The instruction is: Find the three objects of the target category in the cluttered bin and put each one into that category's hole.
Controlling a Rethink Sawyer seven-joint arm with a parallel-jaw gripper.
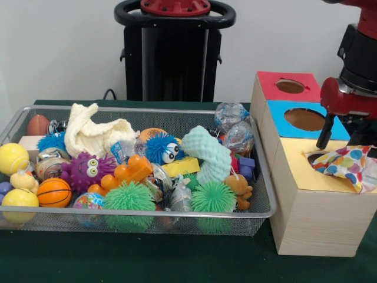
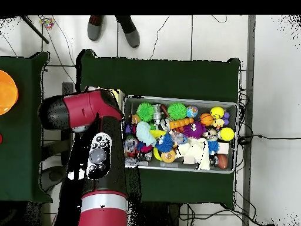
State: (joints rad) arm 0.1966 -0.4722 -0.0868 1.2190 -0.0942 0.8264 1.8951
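**Polka-dot cloth laid at the yellow hole, arm close above**

Nearest the camera in the front view, the green table (image 1: 177,259) is seen, and on it the cluttered bin (image 1: 147,217), a wide wire-mesh basket piled with toys. Beside it, three boxes are lined up so that their holes face upward for dropping; the yellow-faced box (image 1: 321,221) is placed closest to the camera, with the blue-faced box (image 1: 306,121) and the red-faced box (image 1: 288,87) behind.

The arm (image 2: 97,153) is brought over the boxes, which it hides in the overhead view. Its gripper (image 1: 339,138) is held just above the far edge of the yellow face, probably because a delivery is under way there. Only two dark fingers are visible in front, and nothing is clamped between them.

One polka-dot cloth (image 1: 347,165) is draped across the yellow face, its near end bunched at the hole (image 1: 315,157), which is largely covered by it and barely made out. The cloth's right end is cut off by the picture's edge. It is judged not yet fully pushed in.

In the bin, a cream knitted cloth (image 1: 94,134) is heaped at the back, and a mint sponge curl (image 1: 206,154) is propped toward the right end. No other polka-dot cloth can be made out; any remaining may be buried under the toys.
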